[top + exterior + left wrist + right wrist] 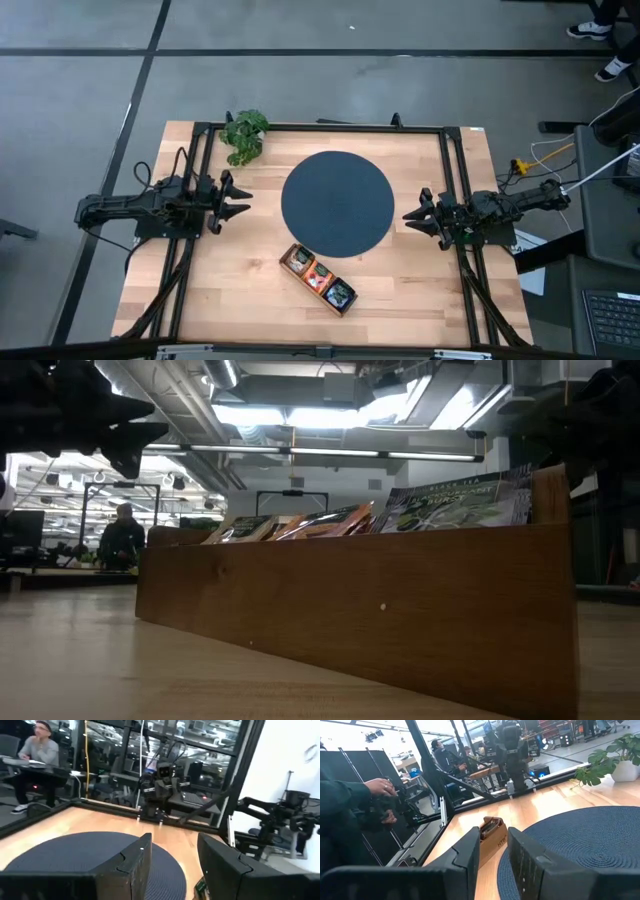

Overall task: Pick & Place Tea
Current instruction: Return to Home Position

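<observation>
Standing in the tray [400, 610], tea sachets [455, 505] bear illegible print.

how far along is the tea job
Looks essentially done: tea sachets sit in all three sections of the wooden tray, none loose on the round mat. Nothing is in hand; the left gripper and right gripper hang open either side of it. Seemingly nothing left to place.

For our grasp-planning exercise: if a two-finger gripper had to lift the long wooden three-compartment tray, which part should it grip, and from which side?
Probably the two long outer walls of the long wooden three-compartment tray, at the middle compartment, from above, fingers turned across its narrow width. It lies diagonally, and the flat tea sachets stand above its rim, crowding the inside.
</observation>
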